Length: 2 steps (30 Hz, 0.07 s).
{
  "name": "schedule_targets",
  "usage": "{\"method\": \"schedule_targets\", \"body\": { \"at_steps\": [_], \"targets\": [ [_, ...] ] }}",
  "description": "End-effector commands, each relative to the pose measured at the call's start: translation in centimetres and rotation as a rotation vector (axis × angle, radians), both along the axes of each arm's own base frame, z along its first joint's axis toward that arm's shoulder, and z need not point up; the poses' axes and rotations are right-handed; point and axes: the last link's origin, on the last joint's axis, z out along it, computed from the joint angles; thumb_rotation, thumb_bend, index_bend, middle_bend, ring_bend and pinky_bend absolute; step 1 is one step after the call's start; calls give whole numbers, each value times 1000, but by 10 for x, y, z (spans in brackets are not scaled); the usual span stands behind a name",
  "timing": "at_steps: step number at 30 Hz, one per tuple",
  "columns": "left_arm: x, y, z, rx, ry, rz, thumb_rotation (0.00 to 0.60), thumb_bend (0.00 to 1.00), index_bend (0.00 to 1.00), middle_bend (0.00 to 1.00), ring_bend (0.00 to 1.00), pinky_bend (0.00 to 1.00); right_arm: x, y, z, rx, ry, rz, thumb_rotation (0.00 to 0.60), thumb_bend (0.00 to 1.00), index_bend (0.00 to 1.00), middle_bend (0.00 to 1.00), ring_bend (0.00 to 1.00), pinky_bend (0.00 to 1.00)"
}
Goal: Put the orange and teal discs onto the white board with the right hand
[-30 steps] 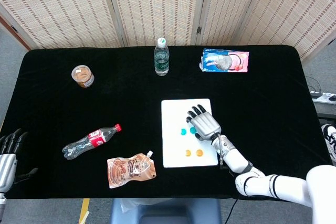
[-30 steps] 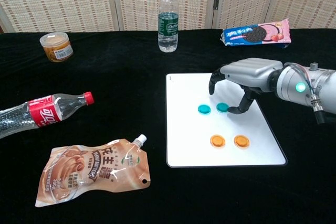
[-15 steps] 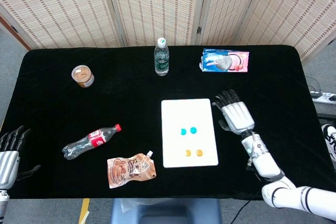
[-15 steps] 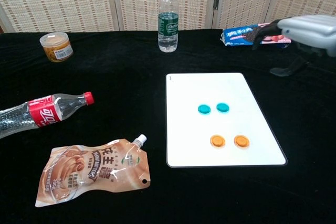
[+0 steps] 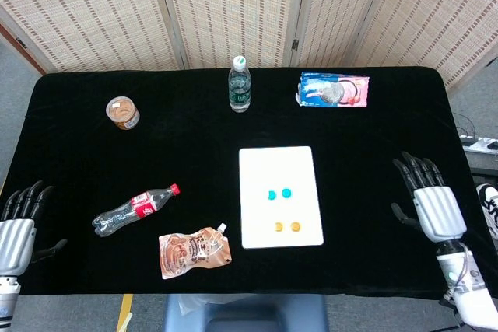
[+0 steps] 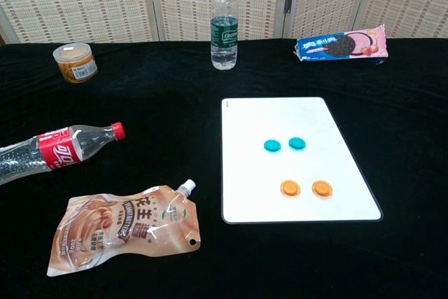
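The right hand [image 5: 433, 206] has a pale silver-grey ribbed back plate and black fingers [image 5: 411, 170] with a black thumb at its side. Behind the hand a narrower wrist section is white and grey, carrying a small green light and thin cabling, and leads into a white arm segment. The left hand [image 5: 17, 227] is built the same way: silver-grey ribbed back, black fingers, a black thumb, and a white wrist behind it.

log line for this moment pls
teal discs: on white board | orange discs: on board | right hand: open, off board
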Motion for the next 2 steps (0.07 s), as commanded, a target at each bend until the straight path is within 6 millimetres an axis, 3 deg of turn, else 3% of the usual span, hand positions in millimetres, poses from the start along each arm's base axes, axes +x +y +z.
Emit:
{"method": "schedule_targets", "body": {
  "at_steps": [1, 2],
  "targets": [
    [1, 0, -1, 2, -3, 2, 600, 156, 0, 0, 0, 0, -9, 23, 8, -24, -11, -2, 600, 399, 0, 0, 0, 0],
    [1, 0, -1, 2, -4, 3, 600, 156, 0, 0, 0, 0, -10, 28, 9, -30, -14, -3, 600, 399, 0, 0, 0, 0]
  ]
}}
